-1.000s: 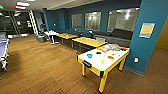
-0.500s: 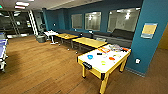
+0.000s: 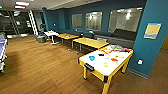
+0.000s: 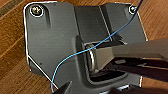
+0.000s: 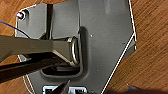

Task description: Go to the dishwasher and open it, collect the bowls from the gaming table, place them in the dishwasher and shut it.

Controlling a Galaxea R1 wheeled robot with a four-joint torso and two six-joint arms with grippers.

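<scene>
Neither pincer's fingers can be made out, so whether either is open or holding anything cannot be told. Both wrists hang over the brown wooden plank floor (image 3: 45, 67). Well ahead stands the long white-topped, yellow-rimmed gaming table (image 3: 96, 65), carrying small bright bowls (image 3: 92, 58): blue, yellow, red-orange, black. Beyond stand plain wooden-topped tables (image 3: 90, 42) and the teal wall (image 3: 155, 15).
</scene>
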